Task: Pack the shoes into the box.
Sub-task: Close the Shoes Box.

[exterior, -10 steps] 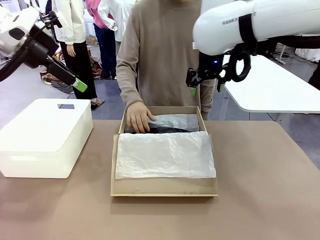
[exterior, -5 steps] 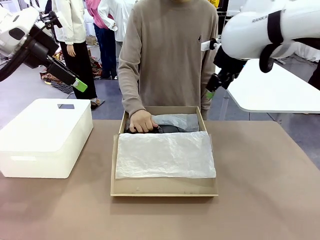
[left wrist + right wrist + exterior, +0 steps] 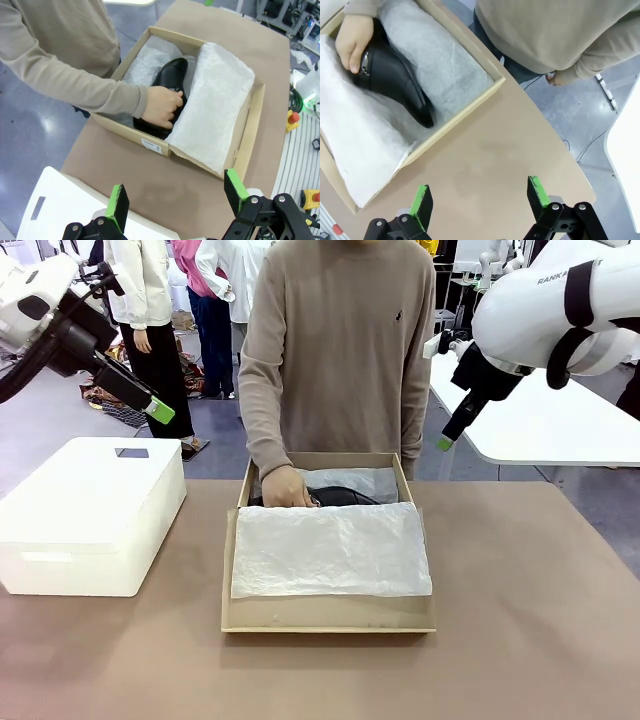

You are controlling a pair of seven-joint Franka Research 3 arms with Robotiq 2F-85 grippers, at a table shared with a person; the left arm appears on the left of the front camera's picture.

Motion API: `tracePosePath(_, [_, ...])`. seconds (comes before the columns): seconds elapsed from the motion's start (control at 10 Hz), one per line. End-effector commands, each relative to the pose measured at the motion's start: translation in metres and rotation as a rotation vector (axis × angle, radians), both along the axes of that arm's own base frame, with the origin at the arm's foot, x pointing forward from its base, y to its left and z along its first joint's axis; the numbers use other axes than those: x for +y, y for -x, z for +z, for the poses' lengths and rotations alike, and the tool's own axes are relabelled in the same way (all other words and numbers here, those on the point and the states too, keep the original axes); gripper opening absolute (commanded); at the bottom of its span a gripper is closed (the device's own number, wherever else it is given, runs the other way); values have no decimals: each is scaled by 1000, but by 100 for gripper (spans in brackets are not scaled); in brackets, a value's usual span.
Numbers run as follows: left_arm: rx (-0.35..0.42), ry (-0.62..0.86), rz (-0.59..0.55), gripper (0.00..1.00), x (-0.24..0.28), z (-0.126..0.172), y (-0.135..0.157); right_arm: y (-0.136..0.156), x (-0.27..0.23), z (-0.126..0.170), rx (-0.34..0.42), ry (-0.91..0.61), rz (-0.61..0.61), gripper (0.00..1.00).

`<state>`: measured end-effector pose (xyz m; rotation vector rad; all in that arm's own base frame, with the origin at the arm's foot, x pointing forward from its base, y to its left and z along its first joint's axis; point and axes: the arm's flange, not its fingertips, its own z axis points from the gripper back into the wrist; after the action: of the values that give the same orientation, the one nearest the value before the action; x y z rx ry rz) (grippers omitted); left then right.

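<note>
The box (image 3: 330,615) sits in the middle of the table (image 3: 520,620), with tissue paper (image 3: 330,550) folded over its near part. At its far end a person's hand (image 3: 161,106) grips a black shoe (image 3: 170,77) lying inside — a second shoe may sit beneath it, but I cannot tell. My left gripper (image 3: 177,192) hangs high off to the left, jaws wide apart and empty. My right gripper (image 3: 480,192) hovers past the box's far right corner — likewise spread, holding nothing.
</note>
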<state>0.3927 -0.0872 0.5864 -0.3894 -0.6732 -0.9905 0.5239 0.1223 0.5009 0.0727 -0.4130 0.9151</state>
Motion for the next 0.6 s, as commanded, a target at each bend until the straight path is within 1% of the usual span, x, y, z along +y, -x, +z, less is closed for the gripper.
tracePosePath(0.0, [-4,24,6,100,-1,-1,0,-1,6,5,-4,4,-23,100])
tracePosePath(0.3, [-4,24,6,100,-1,-1,0,-1,6,5,-4,4,-23,100])
tracePosePath(0.4, [-4,24,6,100,-1,-1,0,0,3,1,-2,-1,2,100])
tracePosePath(0.5, [-4,24,6,100,-1,-1,0,-3,-10,1,-22,20,96,100])
